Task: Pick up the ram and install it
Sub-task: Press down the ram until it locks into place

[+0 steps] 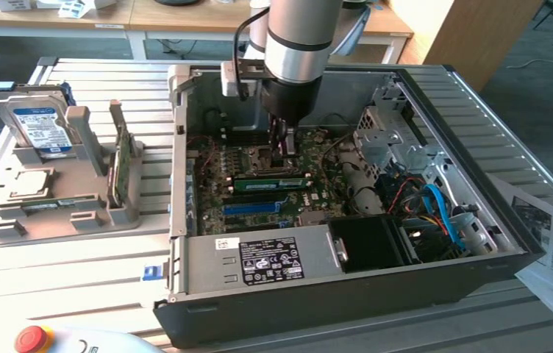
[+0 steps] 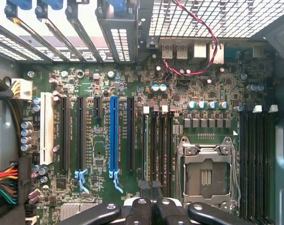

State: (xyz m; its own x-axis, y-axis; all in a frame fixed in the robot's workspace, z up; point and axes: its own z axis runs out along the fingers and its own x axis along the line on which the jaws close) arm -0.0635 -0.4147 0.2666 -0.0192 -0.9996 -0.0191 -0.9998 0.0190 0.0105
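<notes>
1. A pale slatted surface (image 1: 80,272) carried an open computer case (image 1: 355,294), with wooden desks beyond it and a grey parts holder (image 1: 61,213) beside the case, on the exterior view's left.

2. Inside the case, the arm's hand (image 1: 282,158) was low over the motherboard (image 2: 99,70), just beside the empty CPU socket (image 2: 205,176).

3. The ram (image 1: 270,175) appeared as a green strip lying edge-on in the memory slots (image 2: 158,150) next to that socket, directly under the hand. In the wrist view a thin edge ran along one of those slots, with the hand's black fingers (image 2: 142,208) close together right over its near end.

4. I could not tell whether the fingers were clamped on the stick or merely resting above it, nor whether it was fully seated.

5. My judgement: the work stood at the seating stage.

6. Risks, judged from this pose:
- If the stick sat slightly tilted or off the slot's key, downward force could bend it or damage the slot.
- Uneven pressure from one end could leave the far end raised and the white latches (image 2: 146,109) unclosed.
- A sideways slip could knock the hand into the socket's exposed contacts.
</notes>
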